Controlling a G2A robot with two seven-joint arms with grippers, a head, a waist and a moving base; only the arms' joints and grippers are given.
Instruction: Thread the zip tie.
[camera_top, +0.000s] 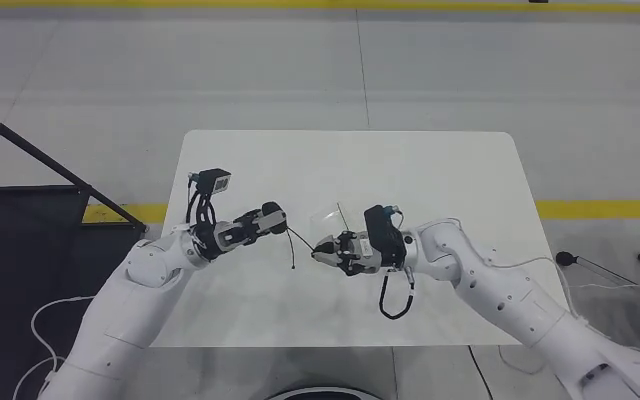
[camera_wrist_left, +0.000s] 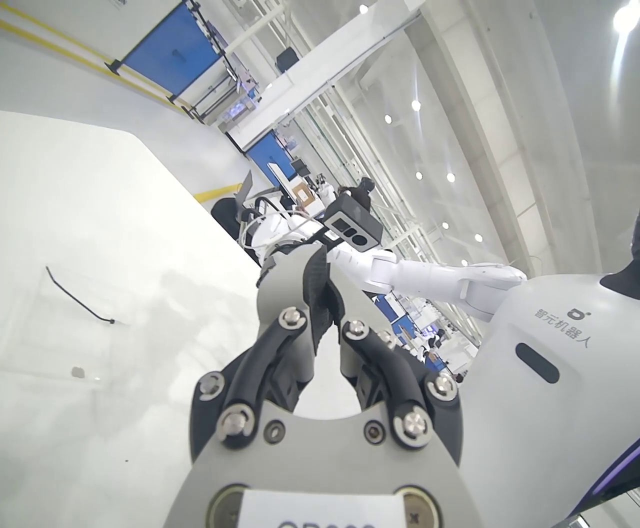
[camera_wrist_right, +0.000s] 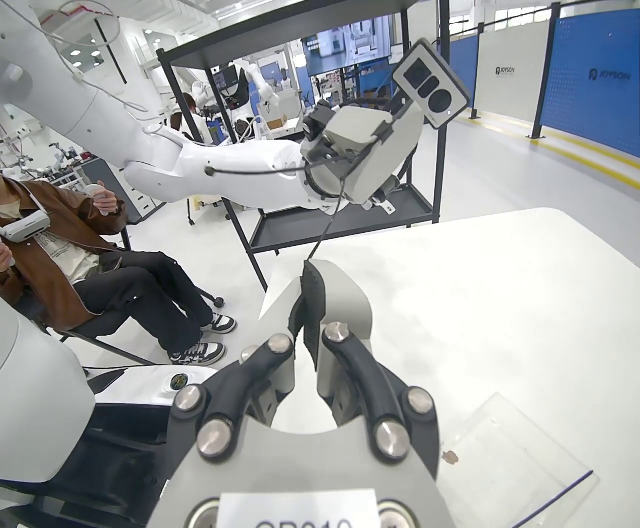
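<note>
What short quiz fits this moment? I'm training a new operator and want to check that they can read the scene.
1. True or false: the left gripper is shut on a black zip tie.
2. Where does the second zip tie lie? A. on the clear bag on the table; B. on the floor; C. in a box.
3. Fill in: the right gripper has its fingers ____.

Key: 1 true; 2 A; 3 shut.
</note>
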